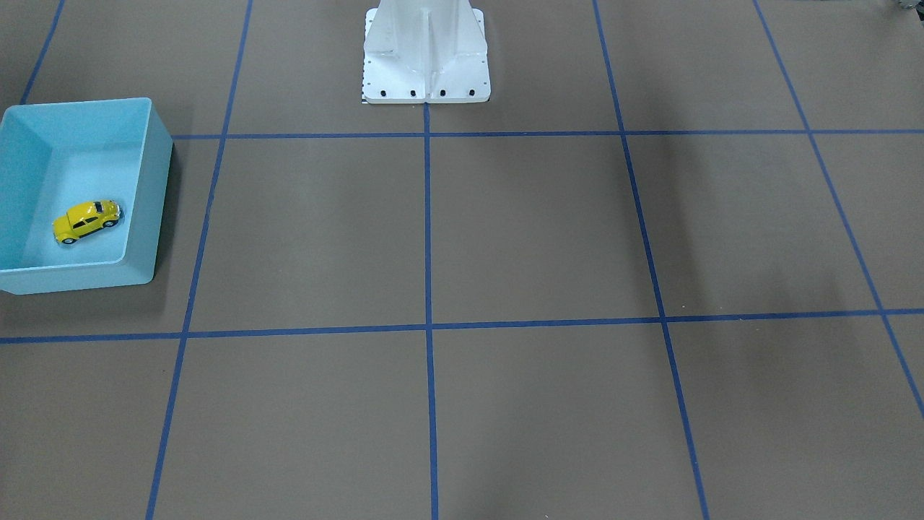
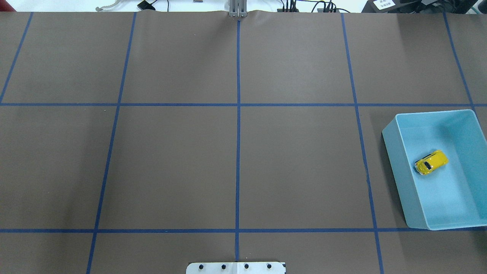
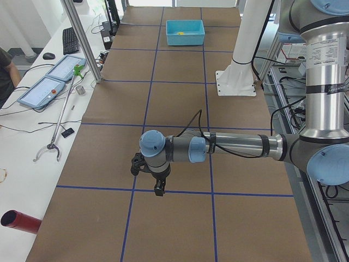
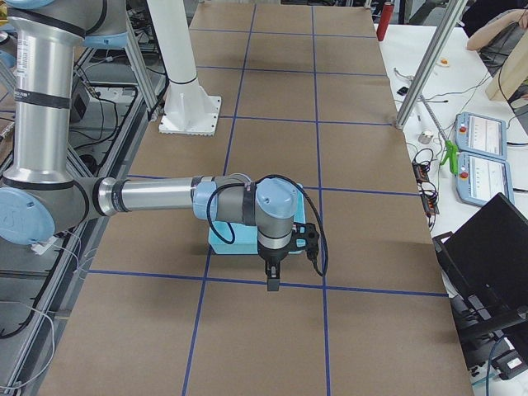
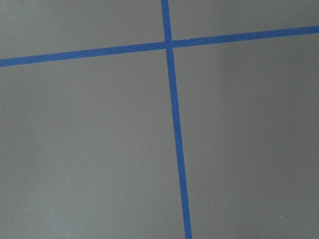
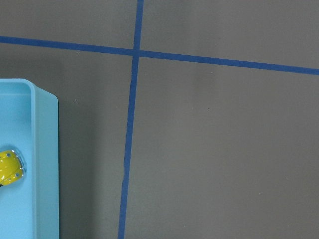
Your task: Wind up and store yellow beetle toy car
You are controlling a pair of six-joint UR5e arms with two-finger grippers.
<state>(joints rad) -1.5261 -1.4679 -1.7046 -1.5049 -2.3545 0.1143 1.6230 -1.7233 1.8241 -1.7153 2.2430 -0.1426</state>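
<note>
The yellow beetle toy car stands on its wheels inside the light blue bin at the table's right end. The car also shows in the overhead view, in the bin, and partly at the edge of the right wrist view. My right gripper hangs high beside the bin, fingers pointing down. My left gripper hangs over bare table far from the bin. I cannot tell whether either gripper is open or shut. Neither holds anything that shows.
The white robot pedestal stands at the middle of the robot's table edge. Blue tape lines grid the brown table. A side bench holds tablets, a grabber tool and a red cylinder.
</note>
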